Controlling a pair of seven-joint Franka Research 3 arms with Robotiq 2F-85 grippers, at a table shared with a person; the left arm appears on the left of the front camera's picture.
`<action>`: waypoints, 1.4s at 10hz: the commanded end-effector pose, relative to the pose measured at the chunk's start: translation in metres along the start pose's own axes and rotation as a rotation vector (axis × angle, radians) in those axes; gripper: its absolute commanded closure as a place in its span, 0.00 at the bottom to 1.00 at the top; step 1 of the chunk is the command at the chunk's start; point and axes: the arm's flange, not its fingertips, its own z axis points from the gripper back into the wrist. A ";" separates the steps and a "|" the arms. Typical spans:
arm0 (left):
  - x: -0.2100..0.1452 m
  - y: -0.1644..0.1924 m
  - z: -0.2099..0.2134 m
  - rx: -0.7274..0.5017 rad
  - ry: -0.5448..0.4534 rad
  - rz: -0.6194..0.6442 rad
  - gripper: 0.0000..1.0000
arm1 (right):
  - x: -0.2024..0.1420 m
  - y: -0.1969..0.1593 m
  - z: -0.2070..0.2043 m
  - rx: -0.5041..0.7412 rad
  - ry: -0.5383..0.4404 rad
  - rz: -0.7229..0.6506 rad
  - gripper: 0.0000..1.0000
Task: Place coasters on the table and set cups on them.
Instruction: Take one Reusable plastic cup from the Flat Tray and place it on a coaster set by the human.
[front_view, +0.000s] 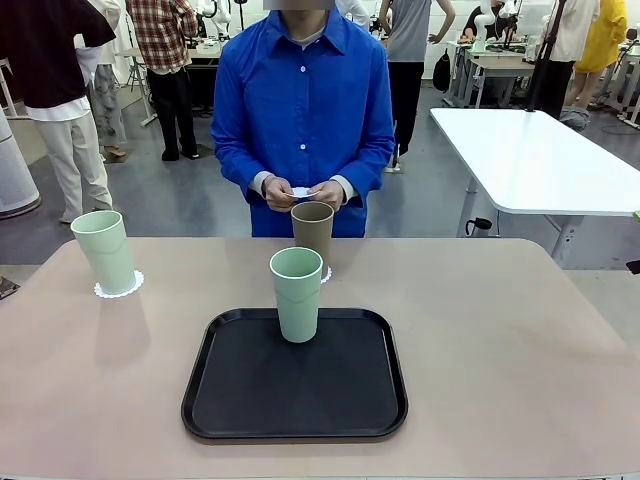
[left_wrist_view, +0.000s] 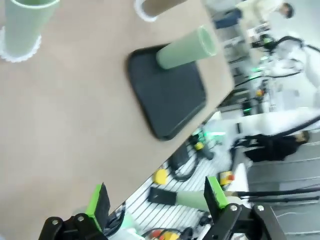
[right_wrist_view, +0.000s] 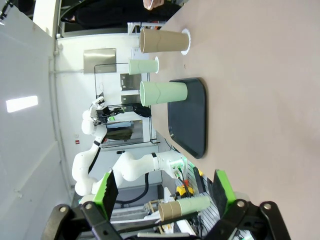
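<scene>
1. The left hand (left_wrist_view: 156, 200) is seen open, its pads spread wide with nothing between them, and it is held back over the near edge of the desk (left_wrist_view: 75, 125).
2. The right hand (right_wrist_view: 165, 192) is likewise spread wide and empty, and is held back short of the tray (right_wrist_view: 190, 117).
3. One mint cup (front_view: 105, 250) is set on a coaster (front_view: 118, 286), well ahead of the left hand and far from it.
4. The brown cup (front_view: 312, 233) is set on a second coaster (front_view: 326, 272), far ahead of both hands at the far side of the desk.
5. The last mint cup (front_view: 296, 293) is stood upright on the tray with no coaster under it. It is the cup nearest to both hands, though well apart from each.
6. The third coaster (front_view: 300, 191) is held by the person (front_view: 300, 110), beyond the brown cup, and is not yet laid on the desk.
7. Two of the three pairs are judged done, so the step in hand is taken to be the laying of the last coaster.
8. Once that coaster is laid, an open hand is to be brought forward around the last mint cup and closed gently on its tapered wall.
9. The cup is then to be lifted clear of the tray rim, kept upright, and set centred on the coaster. Which hand is used is best decided by where the coaster is laid.
</scene>
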 end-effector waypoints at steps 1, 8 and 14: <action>0.009 0.034 0.029 -0.127 -0.067 0.037 0.00 | -0.003 0.000 -0.001 0.008 0.000 0.001 0.00; -0.010 0.103 0.086 -0.287 -0.174 0.102 0.00 | -0.003 0.000 -0.001 0.008 0.000 0.001 0.00; -0.015 0.101 0.080 -0.277 -0.159 0.121 0.00 | -0.003 0.000 -0.001 0.008 0.000 0.001 0.00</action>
